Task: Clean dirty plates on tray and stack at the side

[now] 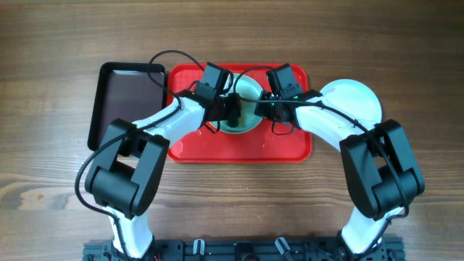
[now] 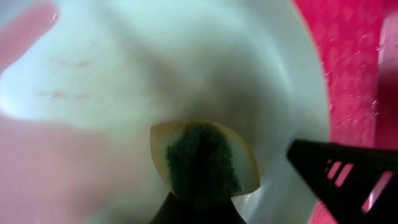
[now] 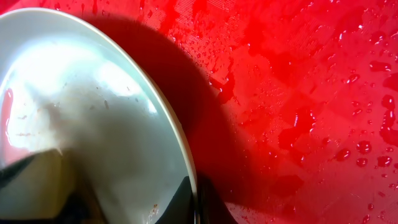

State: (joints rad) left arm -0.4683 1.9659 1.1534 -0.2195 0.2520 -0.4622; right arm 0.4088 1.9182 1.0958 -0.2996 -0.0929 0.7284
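Wiping step. Left end effector (image 1: 230, 110) clenched on sponge (image 2: 205, 163), pressed to plate (image 1: 249, 88) mid-tray (image 1: 217, 149). Right end effector (image 3: 194, 202) pinches the rim. Faint smears (image 2: 57, 94) remain, so wipe those next.

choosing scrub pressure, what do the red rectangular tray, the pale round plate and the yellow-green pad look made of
Red rectangular tray: looks like glossy plastic; water beads on it. Pale round plate: smooth, shiny, thin rim; plastic or glazed ceramic, unclear. Yellow-green pad: seems foam sponge with coarse green scouring face.
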